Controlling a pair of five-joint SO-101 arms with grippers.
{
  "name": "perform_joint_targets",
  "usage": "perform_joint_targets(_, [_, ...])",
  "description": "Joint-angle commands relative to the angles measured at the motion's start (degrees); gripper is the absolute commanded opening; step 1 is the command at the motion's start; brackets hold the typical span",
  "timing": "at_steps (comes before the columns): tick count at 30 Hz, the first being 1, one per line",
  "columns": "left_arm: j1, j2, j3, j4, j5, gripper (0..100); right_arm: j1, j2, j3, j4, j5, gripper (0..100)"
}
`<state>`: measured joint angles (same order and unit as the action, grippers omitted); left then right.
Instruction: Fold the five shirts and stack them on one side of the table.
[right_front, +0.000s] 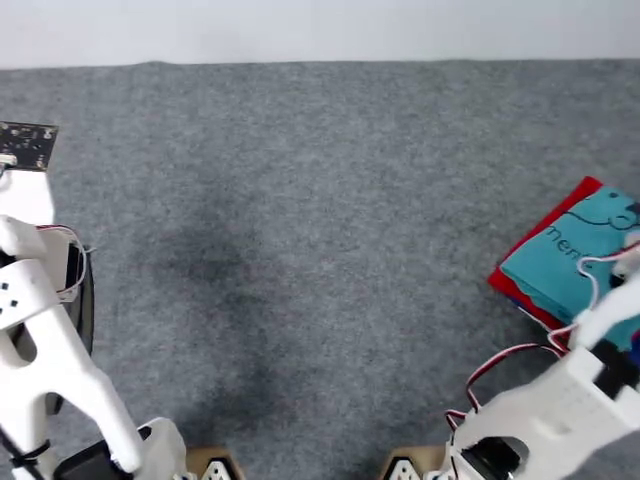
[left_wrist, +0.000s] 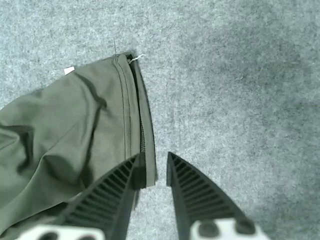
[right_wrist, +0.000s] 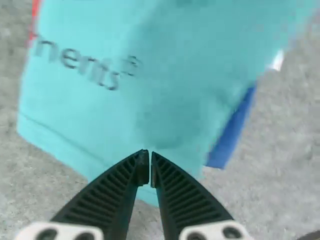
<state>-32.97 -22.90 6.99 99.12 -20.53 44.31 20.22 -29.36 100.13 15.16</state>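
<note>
The left gripper (left_wrist: 153, 167) is held with its fingers parted by a narrow gap and nothing is clamped. The hemmed corner of the olive shirt (left_wrist: 65, 135) lies on the table well below one finger, and the rest of the garment is spread, wrinkled, to that finger's outer side. The right gripper (right_wrist: 149, 161) is closed tip to tip with nothing between. Just beyond its tips the teal shirt (right_wrist: 150, 75) tops the folded stack (right_front: 575, 260), with a blue shirt (right_wrist: 232, 130) showing underneath. If the left fingers are closed here, only the thin hem edge may be caught, and it could slip out on lifting. A nudge from the right tips could skew the stack. Ahead of the left fingers, past the hem, bare grey table (left_wrist: 240, 75) is left open; the room beyond the stack cannot be told.
</note>
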Motion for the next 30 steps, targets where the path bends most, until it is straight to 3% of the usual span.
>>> perform_joint_targets(1, [0.4,-1.8,-0.2,1.3,-0.6,8,4.1,-3.2,-3.8,1.7,0.7,0.9])
perform_joint_targets(8, [0.4,-1.8,-0.2,1.3,-0.5,8,6.3,3.9,-1.8,-8.3,0.7,0.9])
perform_joint_targets(15, [0.4,-1.8,-0.5,1.3,-0.4,8,3.4,-4.4,-8.6,2.1,0.7,0.9])
perform_joint_targets(22, [1.7,-8.7,1.1,1.3,-0.6,8,0.0,-14.5,-3.0,2.8,0.7,0.9])
perform_joint_targets(26, [-2.5,-10.5,6.4,1.3,-7.5,14,-1.9,-20.1,7.8,2.8,0.7,0.9])
perform_joint_targets(30, [-10.0,-9.9,11.0,1.0,-20.1,18,-2.9,-27.2,19.3,2.7,0.7,0.9])
